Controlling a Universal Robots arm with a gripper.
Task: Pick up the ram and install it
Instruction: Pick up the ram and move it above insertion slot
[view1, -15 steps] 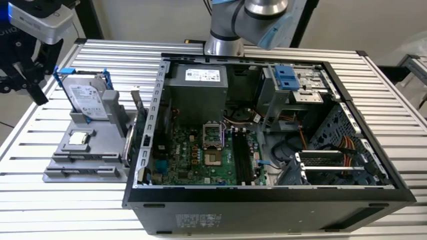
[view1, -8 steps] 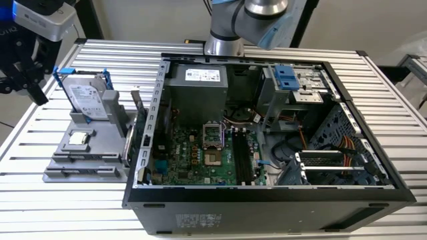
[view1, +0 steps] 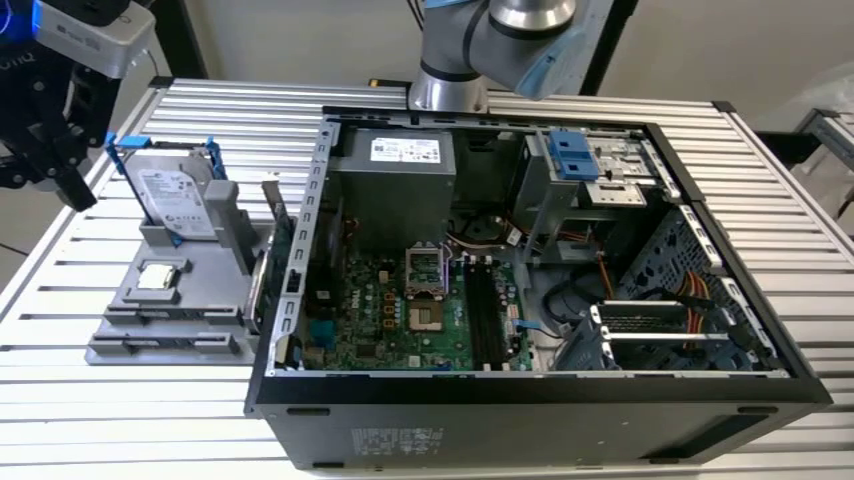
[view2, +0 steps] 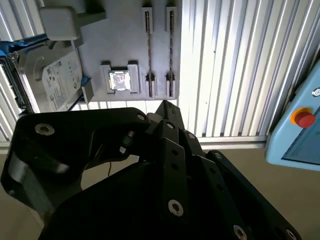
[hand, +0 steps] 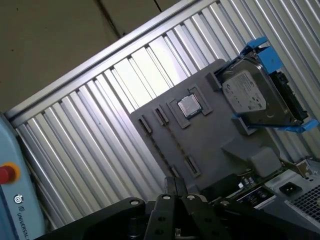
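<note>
Hand (hand: 175, 181) is hovering pressed together, empty, apart from the case (view1: 534, 395); ram (view1: 274, 215) is standing just beside the case, seemingly light, stiff and fragile, likely best pinched by its long edges.

Exterior view: the gripper (view1: 51, 170) is cut off by the left edge. The arm (view1: 497, 40) is cut off by the top edge. The memory slots (view1: 483, 315) are in view, and no ram sits in them.

Second wrist view: the gripper's dark body stops just short of the near end of the holder (view2: 125, 30). The hard drive (view2: 55, 85) runs off the left edge.

First wrist view: the red button (hand: 6, 174) is cut by the left edge.
</note>
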